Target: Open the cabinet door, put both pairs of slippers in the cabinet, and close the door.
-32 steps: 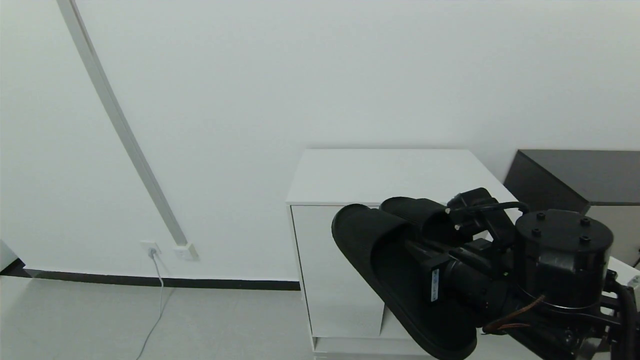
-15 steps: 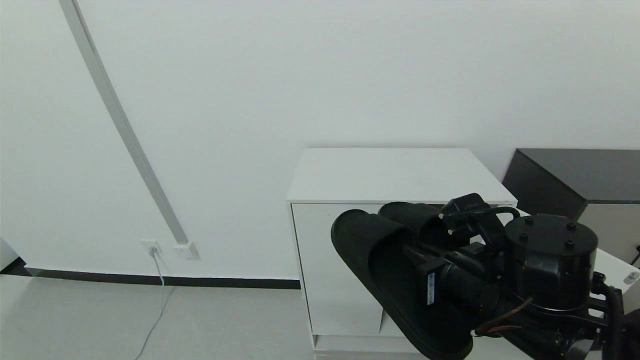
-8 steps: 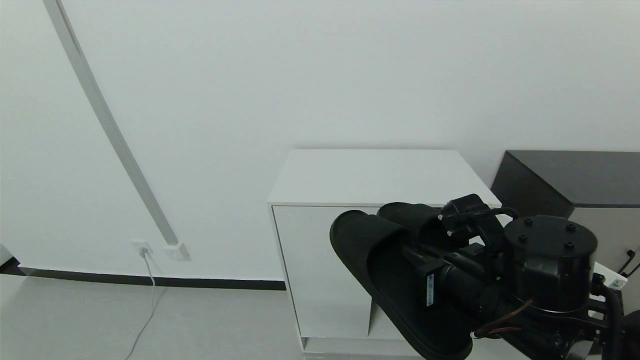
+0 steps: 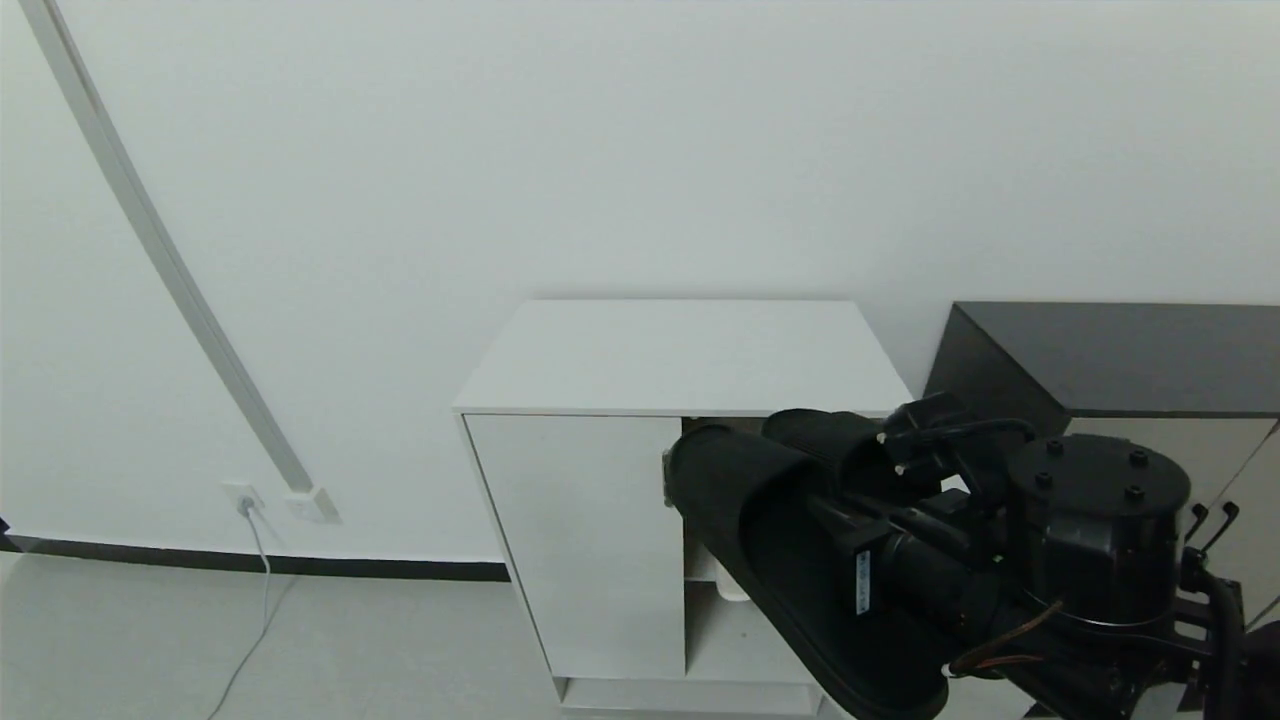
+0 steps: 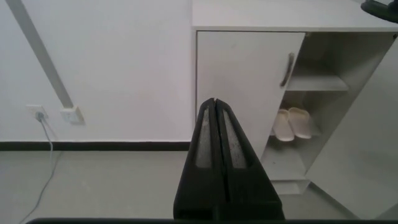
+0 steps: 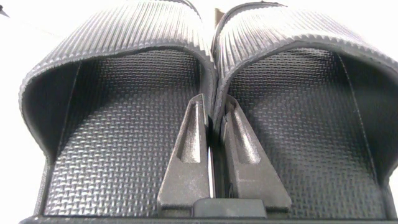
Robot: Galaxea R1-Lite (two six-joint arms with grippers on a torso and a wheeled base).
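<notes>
A white cabinet (image 4: 680, 350) stands against the wall, its left door (image 4: 580, 540) shut and its right half open onto shelves (image 5: 317, 84). A pale pair of slippers (image 5: 293, 123) lies on a shelf inside. My right gripper (image 6: 211, 106) is shut on a pair of black slippers (image 4: 780, 540), pinching the two inner strap walls together. It holds them in the air in front of the open right half. My left gripper (image 5: 214, 106) is shut and empty, out in front of the shut door and its handle (image 5: 286, 68).
A second cabinet with a black top (image 4: 1120, 355) stands right of the cabinet. A grey conduit (image 4: 150, 230) runs down the wall to a socket with a cable (image 4: 245, 497). Open grey floor (image 4: 250, 640) lies left of the cabinet.
The whole head view has swung to the right, so the cabinet now sits further left in the picture and its open right half shows. The black slippers keep their place in the right gripper.
</notes>
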